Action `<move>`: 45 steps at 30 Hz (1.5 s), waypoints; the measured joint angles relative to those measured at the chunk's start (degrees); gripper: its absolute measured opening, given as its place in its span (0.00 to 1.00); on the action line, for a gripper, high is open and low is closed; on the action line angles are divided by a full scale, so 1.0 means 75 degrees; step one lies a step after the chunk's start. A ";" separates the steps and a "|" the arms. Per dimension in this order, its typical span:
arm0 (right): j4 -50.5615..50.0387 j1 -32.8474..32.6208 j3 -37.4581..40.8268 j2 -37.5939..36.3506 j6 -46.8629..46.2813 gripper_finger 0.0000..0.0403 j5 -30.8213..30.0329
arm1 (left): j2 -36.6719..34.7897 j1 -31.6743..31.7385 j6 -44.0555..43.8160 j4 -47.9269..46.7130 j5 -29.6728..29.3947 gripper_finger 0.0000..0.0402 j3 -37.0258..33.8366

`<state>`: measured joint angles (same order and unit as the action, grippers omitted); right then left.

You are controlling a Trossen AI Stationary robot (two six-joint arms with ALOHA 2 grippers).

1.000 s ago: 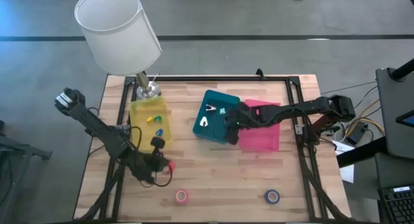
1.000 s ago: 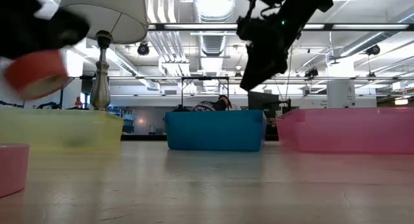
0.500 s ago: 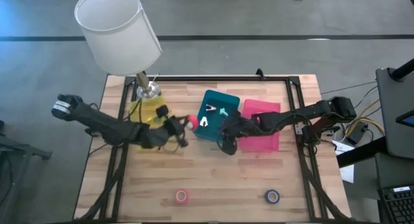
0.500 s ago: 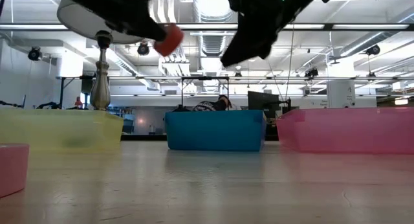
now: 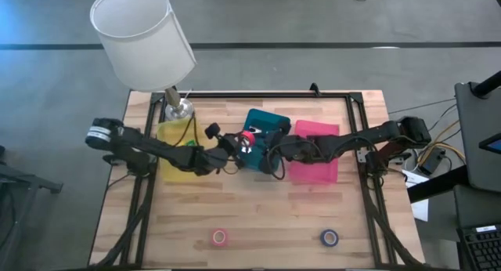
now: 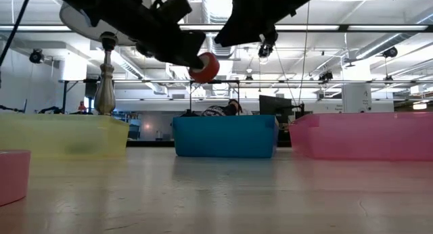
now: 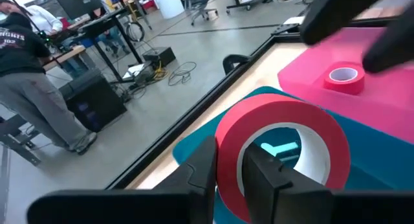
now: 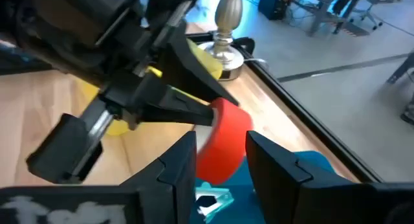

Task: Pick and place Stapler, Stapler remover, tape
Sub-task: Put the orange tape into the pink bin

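Observation:
My left gripper [image 7: 231, 156] is shut on a red tape roll [image 5: 247, 138] and holds it in the air above the teal bin [image 5: 264, 122]. In the low view the roll [image 6: 205, 67] hangs well above the bin [image 6: 225, 136]. My right gripper [image 8: 221, 138] is open, just right of the roll, over the teal bin. Another pink tape roll [image 7: 343, 78] lies flat in the pink bin. A pink roll [image 5: 220, 237] and a blue roll [image 5: 329, 238] lie flat near the table's near edge. My left gripper pinches the wall of the red roll [image 7: 226, 130], one finger [image 7: 268, 175] inside the ring and the other finger [image 7: 197, 175] outside it. The fingers come nearly level from the table's left. The roll is lifted clear, standing on edge with its hole facing sideways.
A yellow bin [image 5: 174, 149] sits under my left arm, with a lamp [image 5: 141, 36] at the far left corner behind it. Small pale items lie in the teal bin. A person stands in the room beyond the table. Bare wood lies between the bins and the two loose rolls.
My left gripper has carried the red roll from low over the near left of the table, up and toward the far right, to above the teal bin. My right gripper has stayed over the teal bin, shifting slightly left.

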<state>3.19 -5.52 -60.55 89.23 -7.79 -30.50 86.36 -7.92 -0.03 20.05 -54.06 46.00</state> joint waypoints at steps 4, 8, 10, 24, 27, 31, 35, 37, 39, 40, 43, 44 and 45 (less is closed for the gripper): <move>0.0023 -0.0007 0.0061 0.0000 -0.0021 0.33 0.0041 | 0.0301 -0.0019 0.0029 0.0001 -0.0003 0.14 0.0309; 0.0018 0.0047 0.0111 0.0000 -0.0324 0.33 0.0040 | 0.0389 -0.0111 0.0129 -0.0004 -0.0006 0.14 0.0548; 0.0031 0.0061 0.0147 0.0000 -0.0350 0.32 0.0031 | 0.0394 -0.0169 0.0288 -0.0010 -0.0020 0.14 0.0645; 0.0067 0.0108 0.0209 -0.0003 -0.1107 0.34 -0.0105 | 0.0372 -0.0377 0.0801 -0.0002 -0.0411 0.14 0.0716; 0.0059 0.0107 0.0209 -0.0003 -0.1115 0.36 -0.0100 | 0.0372 -0.0418 0.0844 0.0009 -0.0437 0.14 0.0716; 0.0017 0.0105 0.0212 -0.0003 -0.1122 0.39 0.0055 | 0.0372 -0.0455 0.0992 0.0109 -0.0435 0.14 0.0716; -0.0028 0.0111 0.0225 -0.0003 -0.1183 0.44 0.0288 | 0.0366 -0.0496 0.1136 0.0168 -0.0428 0.14 0.0722; -0.0017 0.0114 0.0247 -0.0003 -0.1177 0.46 0.0292 | 0.0366 -0.0526 0.1283 0.0277 -0.0434 0.14 0.0722; 0.0008 0.0129 0.0270 -0.0003 -0.1135 0.48 0.0283 | 0.0366 -0.0565 0.1476 0.0340 -0.0441 0.14 0.0722; 0.0008 0.0142 0.0278 -0.0003 -0.1084 0.48 0.0296 | 0.0366 -0.0587 0.1562 0.0341 -0.0443 0.14 0.0722; 0.0021 0.0149 0.0290 -0.0003 -0.0984 0.48 0.0305 | 0.0366 -0.0618 0.1649 0.0382 -0.0446 0.14 0.0722; 0.0027 0.0149 0.0290 -0.0003 -0.0982 0.47 0.0312 | 0.0366 -0.0618 0.1649 0.0382 -0.0449 0.14 0.0719; 0.0027 0.0149 0.0290 -0.0003 -0.0979 0.46 0.0332 | 0.0366 -0.0618 0.1650 0.0380 -0.0447 0.14 0.0719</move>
<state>3.39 -4.40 -58.37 89.21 -15.14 -28.01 89.10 -12.56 12.34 22.90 -57.41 51.40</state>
